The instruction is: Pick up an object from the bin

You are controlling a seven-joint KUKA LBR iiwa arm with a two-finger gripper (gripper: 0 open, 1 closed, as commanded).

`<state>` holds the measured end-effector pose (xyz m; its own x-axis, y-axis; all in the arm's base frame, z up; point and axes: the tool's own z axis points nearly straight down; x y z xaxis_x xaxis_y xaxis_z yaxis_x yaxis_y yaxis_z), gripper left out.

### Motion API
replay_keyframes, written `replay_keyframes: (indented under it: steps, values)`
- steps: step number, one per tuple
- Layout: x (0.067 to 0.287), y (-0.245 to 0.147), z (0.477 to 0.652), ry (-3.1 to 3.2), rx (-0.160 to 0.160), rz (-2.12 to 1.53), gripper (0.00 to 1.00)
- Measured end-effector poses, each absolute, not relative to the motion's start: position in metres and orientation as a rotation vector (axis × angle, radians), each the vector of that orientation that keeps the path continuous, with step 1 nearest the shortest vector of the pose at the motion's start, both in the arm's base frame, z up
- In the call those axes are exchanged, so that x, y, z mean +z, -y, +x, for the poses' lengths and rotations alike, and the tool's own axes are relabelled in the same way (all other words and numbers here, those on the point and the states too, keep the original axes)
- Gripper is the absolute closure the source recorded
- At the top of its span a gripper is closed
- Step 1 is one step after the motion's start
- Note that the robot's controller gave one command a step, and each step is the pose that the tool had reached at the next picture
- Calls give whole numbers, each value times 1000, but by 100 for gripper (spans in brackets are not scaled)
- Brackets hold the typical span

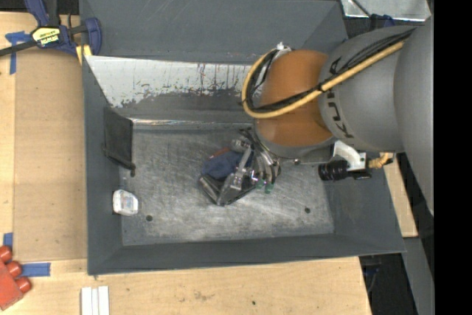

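Two things crowd the gripper right now, low in the grey bin, close to its floor. Just left of the jaws, and touching them as far as I can see, is a blue soft-looking lump, all rumpled. Below and left of the jaws, tucked under that blue lump, lies a dark grey flat piece, tilted, with one corner pointing down-left. The gripper's metal overlaps both, and that's the trouble. Whether the jaws stand wide, narrow or closed on something, I cannot tell; it's too tangled in there. Straight above the jaws hangs the wrist's orange cover with a yellow cable looped round it. The big grey arm runs off to the right. Well away to the left of the jaws, a black slab sits against the bin's left wall. Further down on that same side, also well apart from the jaws, a small clear packet lies alone on the floor.
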<state>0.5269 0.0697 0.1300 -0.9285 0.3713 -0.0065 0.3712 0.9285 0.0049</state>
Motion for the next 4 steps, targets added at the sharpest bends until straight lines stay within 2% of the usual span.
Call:
replay_keyframes:
  steps: [1,2,3,4]
  values:
    - [121,-63,536,-3040,13,761,0]
    - [92,-69,544,-2910,23,1116,0]
    - [82,-74,552,-2883,34,1171,0]
    - [82,-74,552,-2884,33,1170,100]
